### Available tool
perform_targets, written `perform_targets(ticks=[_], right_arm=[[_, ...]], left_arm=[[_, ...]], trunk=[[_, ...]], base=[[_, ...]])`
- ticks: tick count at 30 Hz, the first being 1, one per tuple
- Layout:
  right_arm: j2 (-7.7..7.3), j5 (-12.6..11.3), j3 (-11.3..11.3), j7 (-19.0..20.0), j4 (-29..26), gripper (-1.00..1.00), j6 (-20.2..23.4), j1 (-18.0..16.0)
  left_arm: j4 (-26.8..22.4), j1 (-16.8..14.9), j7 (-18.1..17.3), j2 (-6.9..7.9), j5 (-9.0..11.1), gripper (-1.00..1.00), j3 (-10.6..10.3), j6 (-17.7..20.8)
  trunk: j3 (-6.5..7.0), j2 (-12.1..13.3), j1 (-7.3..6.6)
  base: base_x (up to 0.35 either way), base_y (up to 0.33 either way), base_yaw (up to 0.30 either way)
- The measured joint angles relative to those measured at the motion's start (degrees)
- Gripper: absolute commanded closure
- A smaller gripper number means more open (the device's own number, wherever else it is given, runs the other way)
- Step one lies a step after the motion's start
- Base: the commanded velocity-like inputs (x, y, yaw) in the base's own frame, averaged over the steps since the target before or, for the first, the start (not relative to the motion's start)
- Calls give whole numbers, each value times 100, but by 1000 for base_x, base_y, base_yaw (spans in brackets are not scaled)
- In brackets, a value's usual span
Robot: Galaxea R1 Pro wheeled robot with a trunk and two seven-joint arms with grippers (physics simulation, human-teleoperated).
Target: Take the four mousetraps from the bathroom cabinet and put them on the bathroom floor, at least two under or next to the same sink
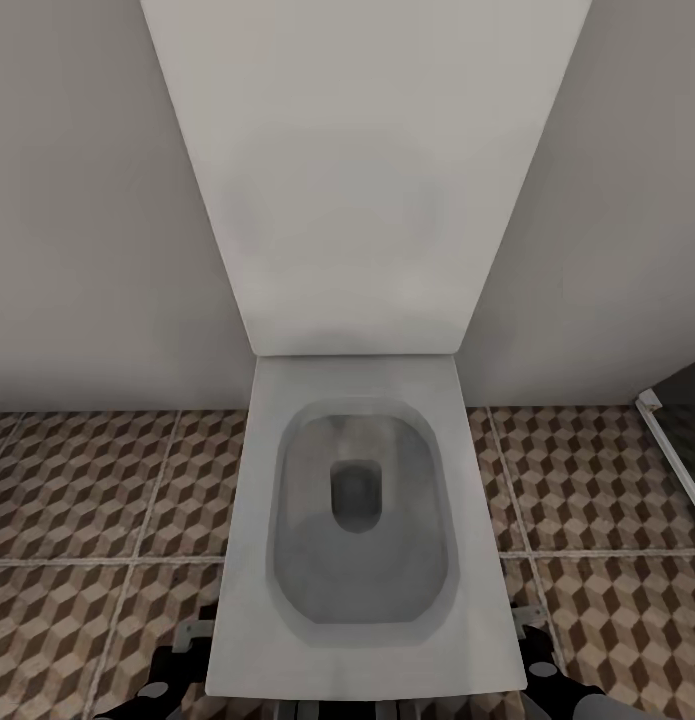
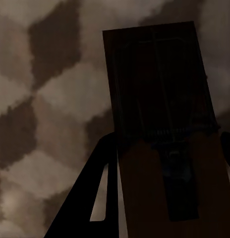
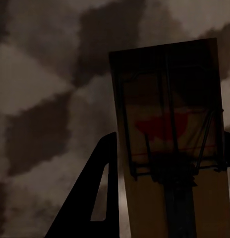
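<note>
In the left wrist view, a mousetrap (image 2: pixel 159 99), a dark tan board with wire, sits between the fingers (image 2: pixel 97 193) of my left gripper (image 2: pixel 167 141), which is shut on it just over the cube-patterned bathroom floor (image 2: pixel 50 114). A second mousetrap (image 3: pixel 167 124) with a red mark is held the same way by my right gripper (image 3: pixel 169 144), close above the tiles (image 3: pixel 50 99). From the head view, both grippers (image 1: pixel 182 650) (image 1: pixel 532 645) hang low on either side of the toilet's front edge, largely hidden by the bowl. The cabinet and sink are out of view.
A white toilet (image 1: pixel 357 520) with its lid (image 1: pixel 362 170) raised against the pale wall stands straight ahead. Patterned floor tiles (image 1: pixel 87 500) spread to both sides. The white-edged, dark shower base (image 1: pixel 677 430) starts at the right.
</note>
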Motion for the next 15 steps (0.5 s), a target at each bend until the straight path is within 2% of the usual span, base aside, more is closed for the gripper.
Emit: perform_targets(ticks=[15], right_arm=[[6, 1, 0, 98, 0, 100, 13, 0]], left_arm=[[-15, -1, -2, -7, -36, 100, -44, 80]], trunk=[[0, 0, 0]], base=[[0, 0, 0]])
